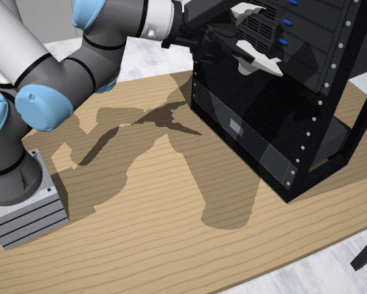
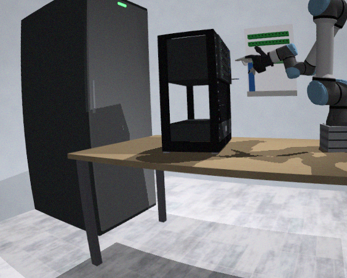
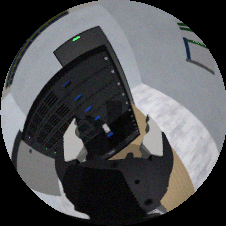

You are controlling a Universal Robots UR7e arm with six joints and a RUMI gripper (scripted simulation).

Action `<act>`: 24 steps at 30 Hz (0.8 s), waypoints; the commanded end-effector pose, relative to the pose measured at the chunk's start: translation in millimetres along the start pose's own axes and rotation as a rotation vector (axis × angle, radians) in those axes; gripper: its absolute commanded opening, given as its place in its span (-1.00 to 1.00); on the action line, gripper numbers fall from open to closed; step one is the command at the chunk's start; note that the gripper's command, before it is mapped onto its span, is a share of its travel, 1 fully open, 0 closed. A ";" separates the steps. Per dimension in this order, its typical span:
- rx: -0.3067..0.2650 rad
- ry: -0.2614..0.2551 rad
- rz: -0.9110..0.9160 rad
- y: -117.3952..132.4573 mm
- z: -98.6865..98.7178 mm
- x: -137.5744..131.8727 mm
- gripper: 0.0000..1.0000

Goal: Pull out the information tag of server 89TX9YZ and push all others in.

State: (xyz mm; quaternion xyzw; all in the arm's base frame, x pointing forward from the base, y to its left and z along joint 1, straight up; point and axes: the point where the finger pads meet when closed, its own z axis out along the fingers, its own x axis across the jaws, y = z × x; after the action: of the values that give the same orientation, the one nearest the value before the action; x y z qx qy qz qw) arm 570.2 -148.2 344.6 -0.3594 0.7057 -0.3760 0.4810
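Farthest left in the exterior view, a tall charcoal cabinet point(image 2: 118, 74) point(image 3: 90, 43) shows smooth, slab-like faces and one green light point(image 2: 122, 4) point(image 3: 76, 38). Next comes the black open-framed server rack point(image 1: 326, 104) point(image 2: 163, 92) point(image 3: 116, 80), upright on the wood-grained table point(image 1: 156, 244) point(image 2: 123, 154) point(image 3: 180, 190), whose two dark legs in sight are straight and square-edged. Servers with slotted grilles fill its upper part; the wrist view shows five blue tag ends (the top view catches only three). The lowest information tag point(image 1: 276, 60) point(image 2: 235, 79) point(image 3: 106, 128) sticks out from the front, a thin strip with a pale label; its print is too small to read, so I cannot tell which server is 89TX9YZ.

Just right of the rack is the black gripper point(image 1: 273, 42) point(image 2: 242, 66) point(image 3: 111, 117), its two pale, angular fingers spread fully apart with nothing between them. It points at the rack front, near that tag. Behind it hangs a flat pale wall panel point(image 2: 274, 80) point(image 3: 205, 55). Farthest right, the gray-and-white arm point(image 1: 75, 78) point(image 2: 325, 49), with rounded blue joint caps, bends above a ribbed metal pedestal point(image 1: 49, 208) point(image 2: 335, 145), its wrist section reaching toward the rack.
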 end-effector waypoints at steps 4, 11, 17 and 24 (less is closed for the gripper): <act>0.008 -0.014 -0.051 -1.0 0.7 0.8 1.00; 0.013 -0.022 -0.082 -1.3 1.0 1.4 1.00; 0.019 -0.031 -0.119 -1.5 1.3 2.1 1.00; 0.026 -0.041 -0.163 -1.7 1.5 3.0 1.00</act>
State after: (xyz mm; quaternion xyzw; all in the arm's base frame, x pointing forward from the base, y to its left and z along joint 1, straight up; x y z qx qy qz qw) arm 571.0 -151.2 344.2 -0.4070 0.6684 -0.4082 0.4701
